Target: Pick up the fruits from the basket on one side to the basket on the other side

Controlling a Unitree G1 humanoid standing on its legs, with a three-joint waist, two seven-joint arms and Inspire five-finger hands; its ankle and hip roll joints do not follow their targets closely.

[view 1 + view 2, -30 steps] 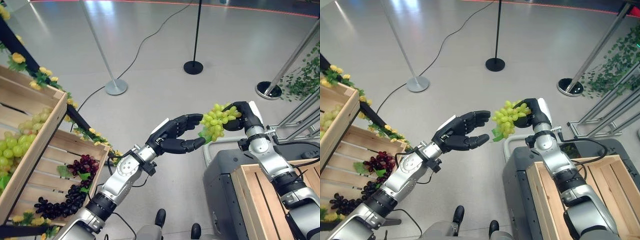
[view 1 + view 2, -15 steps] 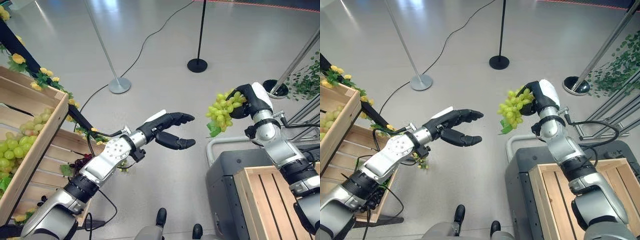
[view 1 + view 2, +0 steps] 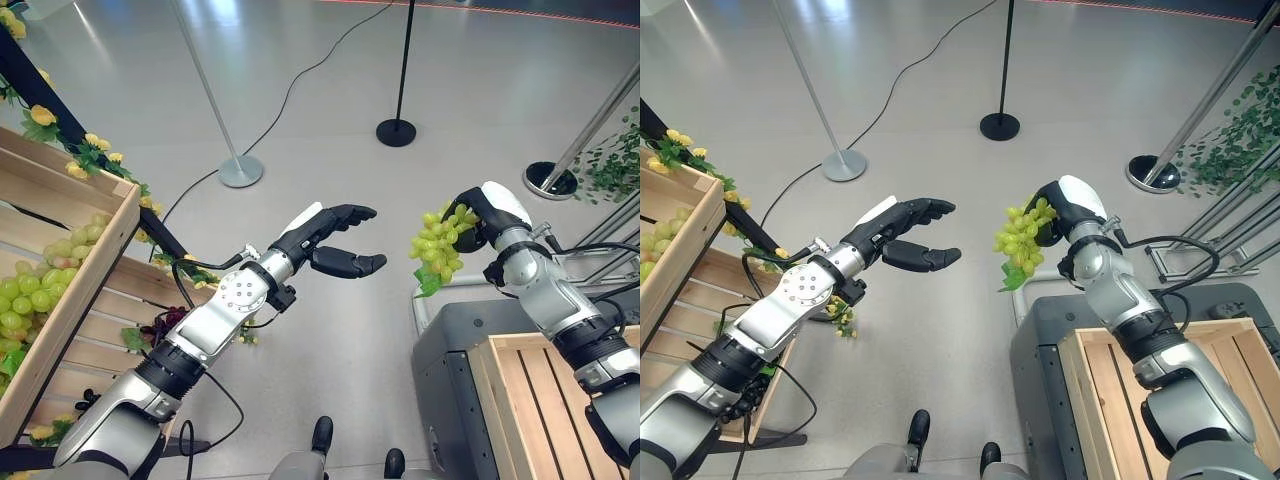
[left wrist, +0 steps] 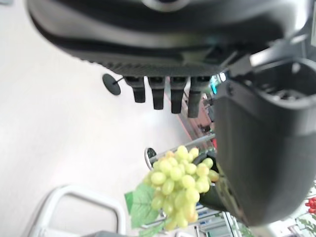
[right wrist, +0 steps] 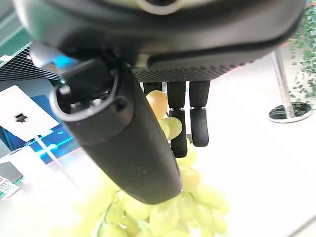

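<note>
Right hand (image 3: pixel 487 212) fingers curled round green grapes (image 3: pixel 438 242); left hand (image 3: pixel 322 240) outstretched, fingers spread, empty.

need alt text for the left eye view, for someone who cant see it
The robot's right hand holds a bunch of green grapes above the floor, while its left hand is open, facing the bunch with a gap between. A wooden crate of green grapes stands at the left, and another wooden crate at the lower right.

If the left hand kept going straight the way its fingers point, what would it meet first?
Probably the bunch of green grapes held in the right hand; the open left hand points towards it across a gap, though depth is unclear.
</note>
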